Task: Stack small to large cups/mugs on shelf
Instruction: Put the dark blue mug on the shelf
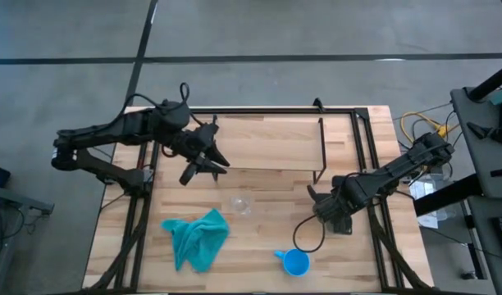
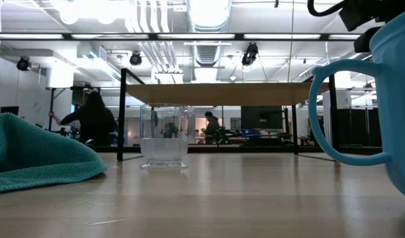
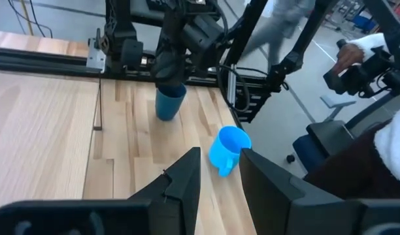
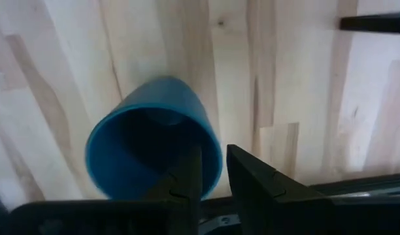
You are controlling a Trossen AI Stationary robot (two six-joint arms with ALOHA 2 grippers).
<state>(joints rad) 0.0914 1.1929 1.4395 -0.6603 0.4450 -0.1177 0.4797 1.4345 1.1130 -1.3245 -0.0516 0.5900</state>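
Right gripper (image 1: 343,215), high view: low over the wooden tabletop (image 1: 267,262), just off the shelf's nearer leg; the dark navy cup is hidden under it here. Bright blue handled mug (image 1: 294,262) sits nearer the table's front edge, beside this gripper; small clear transparent cup (image 1: 241,204) lies between the two arms. Left gripper (image 1: 203,161), fingers spread w/ nothing held, hangs by the light-wood plank shelf (image 1: 267,141).

Low view: clear cup (image 2: 164,137) upright; blue mug (image 2: 381,99) close to lens.

Left wrist view: navy cup (image 3: 170,102) upright under right arm.

Right wrist view: fingers narrow, straddling navy cup's rim (image 4: 154,140), one inside, one outside. Right arm is nearer; cup axis vertical.
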